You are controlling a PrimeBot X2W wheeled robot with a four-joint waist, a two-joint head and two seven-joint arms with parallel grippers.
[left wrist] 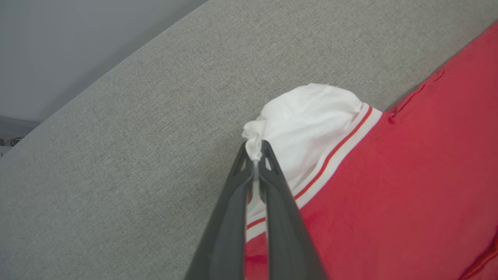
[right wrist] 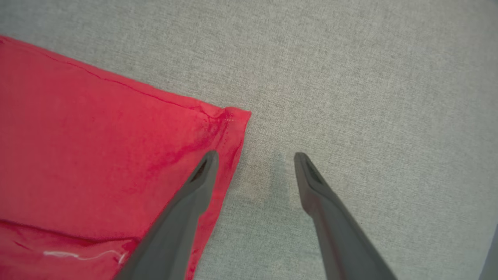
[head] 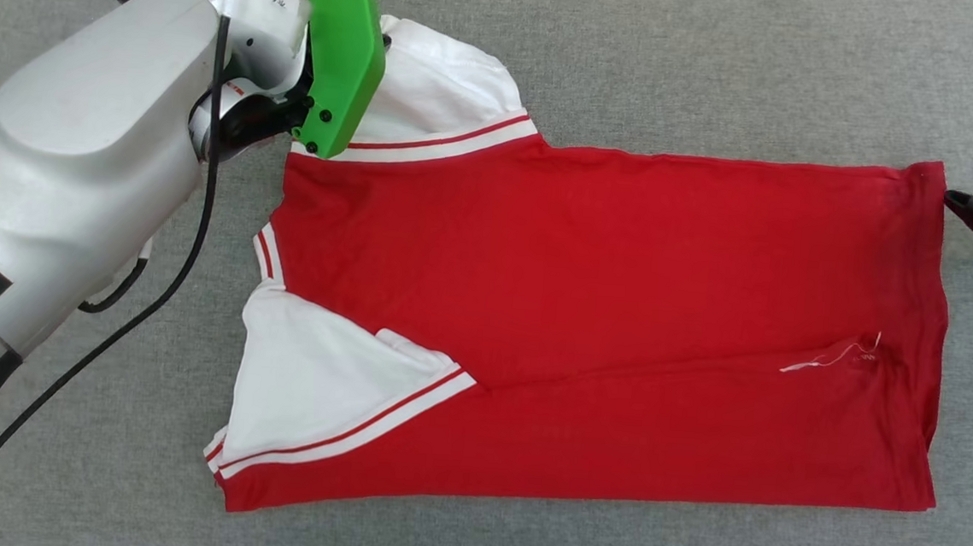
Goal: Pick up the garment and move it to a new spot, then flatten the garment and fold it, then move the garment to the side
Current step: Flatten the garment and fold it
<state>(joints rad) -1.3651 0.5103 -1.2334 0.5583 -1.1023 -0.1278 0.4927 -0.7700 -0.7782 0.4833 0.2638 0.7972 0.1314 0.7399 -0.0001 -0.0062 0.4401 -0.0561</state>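
left wrist: left tool [left wrist: 255,153] clamped on garment [left wrist: 389,194] sleeve | right wrist: right tool [right wrist: 255,159] apart by hem

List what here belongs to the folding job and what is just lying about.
Job:
red jersey T-shirt
left hand, shut on its white sleeve
right hand, open at a hem corner

Just there:
grey fabric surface
black cable by the left arm
loose white thread

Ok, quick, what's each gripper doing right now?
Left gripper: shut on the garment, pinching its white sleeve.
Right gripper: open, holding nothing, at the garment's hem corner.
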